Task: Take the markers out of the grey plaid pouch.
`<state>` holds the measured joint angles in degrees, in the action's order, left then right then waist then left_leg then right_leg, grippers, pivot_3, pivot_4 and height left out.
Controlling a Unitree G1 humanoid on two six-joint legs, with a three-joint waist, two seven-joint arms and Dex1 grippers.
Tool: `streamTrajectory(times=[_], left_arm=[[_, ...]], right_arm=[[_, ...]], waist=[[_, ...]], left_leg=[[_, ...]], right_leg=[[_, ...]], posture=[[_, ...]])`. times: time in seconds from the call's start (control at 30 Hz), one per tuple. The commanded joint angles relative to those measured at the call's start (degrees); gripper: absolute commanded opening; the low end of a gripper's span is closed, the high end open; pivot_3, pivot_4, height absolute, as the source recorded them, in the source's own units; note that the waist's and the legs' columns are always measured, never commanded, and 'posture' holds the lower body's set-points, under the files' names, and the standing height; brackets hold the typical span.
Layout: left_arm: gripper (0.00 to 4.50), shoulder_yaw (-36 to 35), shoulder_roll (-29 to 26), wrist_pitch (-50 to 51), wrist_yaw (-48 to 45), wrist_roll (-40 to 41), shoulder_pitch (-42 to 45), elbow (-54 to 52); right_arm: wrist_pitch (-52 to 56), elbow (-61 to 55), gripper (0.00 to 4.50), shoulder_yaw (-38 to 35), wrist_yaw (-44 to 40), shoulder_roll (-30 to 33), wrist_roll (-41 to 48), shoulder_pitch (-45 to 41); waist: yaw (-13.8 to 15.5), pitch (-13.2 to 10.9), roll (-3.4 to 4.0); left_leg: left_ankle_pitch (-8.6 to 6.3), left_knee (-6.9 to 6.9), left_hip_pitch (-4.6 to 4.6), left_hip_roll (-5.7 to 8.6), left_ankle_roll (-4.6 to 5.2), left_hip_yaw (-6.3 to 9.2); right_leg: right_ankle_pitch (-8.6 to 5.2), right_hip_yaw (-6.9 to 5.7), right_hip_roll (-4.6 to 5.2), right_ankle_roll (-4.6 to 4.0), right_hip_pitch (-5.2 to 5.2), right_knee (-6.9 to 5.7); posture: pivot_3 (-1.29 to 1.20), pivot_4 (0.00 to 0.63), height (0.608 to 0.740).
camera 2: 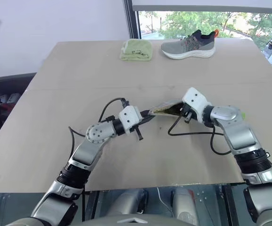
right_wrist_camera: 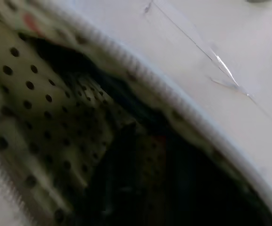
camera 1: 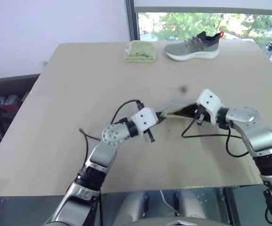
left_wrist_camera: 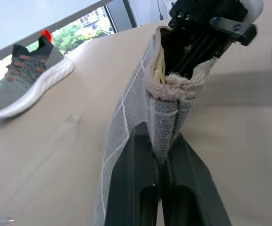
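Observation:
The grey plaid pouch [camera 1: 176, 110] is held just above the middle of the table, stretched between my two hands. My left gripper [camera 1: 161, 114] is shut on the pouch's closed end; in the left wrist view its two black fingers [left_wrist_camera: 136, 160] pinch the plaid fabric [left_wrist_camera: 131, 108]. My right gripper [camera 1: 192, 113] pushes into the pouch's open mouth from the other side. The right wrist view looks into the dark inside past the yellowish dotted lining [right_wrist_camera: 41, 94]. The markers are hidden inside the pouch.
A grey sneaker [camera 1: 192, 47] and a folded light-green cloth [camera 1: 140, 51] lie at the table's far edge by the window. Black cables [camera 1: 211, 136] hang from both wrists over the tan tabletop [camera 1: 79, 84].

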<state>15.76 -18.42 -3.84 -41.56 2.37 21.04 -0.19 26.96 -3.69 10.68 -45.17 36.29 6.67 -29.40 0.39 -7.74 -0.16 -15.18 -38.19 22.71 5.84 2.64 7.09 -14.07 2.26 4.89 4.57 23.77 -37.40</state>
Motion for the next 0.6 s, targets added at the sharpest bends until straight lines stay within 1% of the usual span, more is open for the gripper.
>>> streamTrajectory(times=[0.03,0.07,0.37,0.6], left_arm=[[0.00,-0.7,0.7,1.3,-0.6,2.5,-0.1,-3.9],[0.00,-0.6,0.8,1.8,-0.9,2.9,-0.1,-4.2],[0.00,-0.8,1.6,6.5,-2.5,6.2,0.6,-5.3],[0.00,-0.5,2.0,7.8,-3.3,7.1,0.8,-5.6]], right_arm=[[-2.8,-1.6,2.39,1.7,-1.0,0.7,-2.8,-2.5],[-3.3,-1.3,2.86,2.7,-1.2,0.8,-4.0,-2.8],[-4.3,1.1,2.86,6.7,-3.4,-0.7,-7.6,-4.2],[-7.9,9.4,2.86,9.1,-4.8,-2.6,-10.6,-7.0]], waist=[[0.0,0.0,0.00],[0.0,0.0,0.00],[0.0,0.0,0.00],[-0.1,0.0,0.00]], left_leg=[[0.00,0.00,0.00,-0.01,0.00,0.00],[0.00,0.00,0.00,0.00,0.00,-0.01],[0.00,-0.01,0.00,0.00,0.00,-0.01],[0.00,0.00,0.00,0.00,0.00,0.00]], right_leg=[[0.00,0.00,0.00,0.00,0.00,0.00],[0.00,0.01,-0.01,0.00,0.00,0.00],[0.00,0.00,-0.01,0.00,0.00,0.00],[0.00,0.00,-0.02,0.00,0.00,0.00]], posture=[[0.00,0.150,0.740],[0.00,0.150,0.740],[0.00,0.150,0.740],[0.00,0.150,0.740]])
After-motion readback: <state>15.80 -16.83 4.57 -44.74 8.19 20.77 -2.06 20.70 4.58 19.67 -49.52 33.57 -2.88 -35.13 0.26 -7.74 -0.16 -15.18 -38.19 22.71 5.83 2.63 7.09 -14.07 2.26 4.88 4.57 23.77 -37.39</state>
